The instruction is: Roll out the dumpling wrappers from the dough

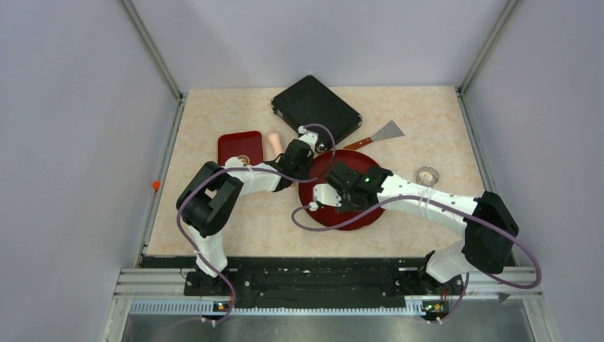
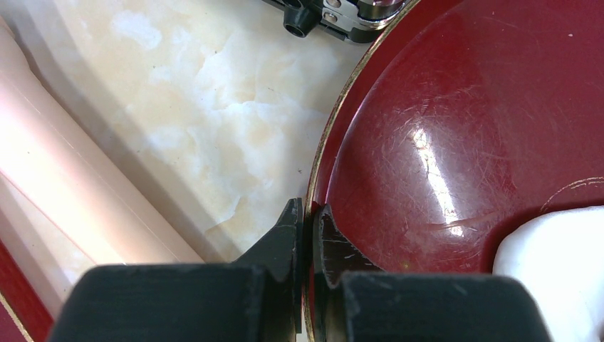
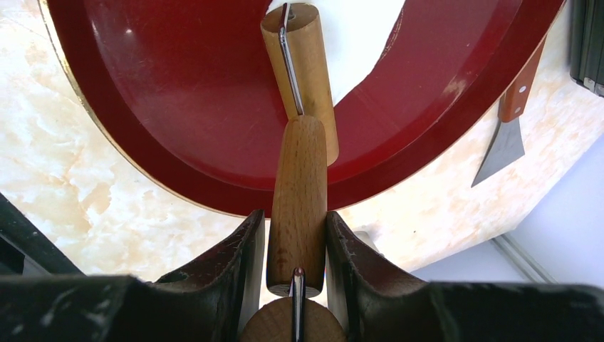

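Where the two arms meet near the table's middle, the left gripper (image 2: 308,214) pinches the gilt rim of the one round red plate (image 2: 427,85) between nearly closed jaws, and the right gripper (image 3: 295,221) clamps the wooden handle of one small roller (image 3: 299,178), whose barrel points onto the single white patch of dough (image 3: 363,43) lying on that plate. Beyond the plate lie one clear ring cutter (image 1: 427,174), one red rectangular tray (image 1: 238,146) with one pale rolling pin (image 1: 276,144) beside it, one scraper (image 1: 381,134) and, farthest, one black box (image 1: 317,107).
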Action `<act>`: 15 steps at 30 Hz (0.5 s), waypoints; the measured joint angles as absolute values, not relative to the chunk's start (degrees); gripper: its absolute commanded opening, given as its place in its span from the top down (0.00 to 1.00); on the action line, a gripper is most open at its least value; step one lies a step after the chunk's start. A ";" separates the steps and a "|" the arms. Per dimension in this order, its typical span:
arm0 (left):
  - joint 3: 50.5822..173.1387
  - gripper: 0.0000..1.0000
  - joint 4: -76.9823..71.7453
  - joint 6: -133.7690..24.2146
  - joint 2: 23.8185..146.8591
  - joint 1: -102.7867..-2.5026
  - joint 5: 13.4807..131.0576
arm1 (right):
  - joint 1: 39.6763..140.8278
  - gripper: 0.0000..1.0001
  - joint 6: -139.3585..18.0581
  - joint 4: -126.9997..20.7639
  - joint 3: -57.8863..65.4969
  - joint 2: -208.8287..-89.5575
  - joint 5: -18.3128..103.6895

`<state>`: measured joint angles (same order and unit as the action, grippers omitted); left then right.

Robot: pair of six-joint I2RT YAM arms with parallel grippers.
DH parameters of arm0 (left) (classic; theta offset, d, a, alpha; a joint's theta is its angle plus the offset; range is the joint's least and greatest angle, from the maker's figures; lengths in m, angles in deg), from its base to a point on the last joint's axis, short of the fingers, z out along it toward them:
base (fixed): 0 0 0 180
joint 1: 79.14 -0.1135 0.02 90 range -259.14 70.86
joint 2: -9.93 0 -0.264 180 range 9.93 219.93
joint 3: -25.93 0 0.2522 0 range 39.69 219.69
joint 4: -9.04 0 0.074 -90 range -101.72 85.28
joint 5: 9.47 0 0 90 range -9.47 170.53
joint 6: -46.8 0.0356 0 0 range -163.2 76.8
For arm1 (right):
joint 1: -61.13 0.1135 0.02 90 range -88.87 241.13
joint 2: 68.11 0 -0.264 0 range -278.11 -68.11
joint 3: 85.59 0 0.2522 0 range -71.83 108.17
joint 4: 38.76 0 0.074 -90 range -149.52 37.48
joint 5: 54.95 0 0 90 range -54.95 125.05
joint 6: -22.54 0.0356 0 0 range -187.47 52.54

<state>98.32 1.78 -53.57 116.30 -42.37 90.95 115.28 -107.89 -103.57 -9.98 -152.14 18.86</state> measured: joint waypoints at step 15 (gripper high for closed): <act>98.15 1.00 2.13 -53.55 116.28 -42.30 91.10 | 117.22 1.00 -109.46 -109.65 -10.05 -149.93 22.56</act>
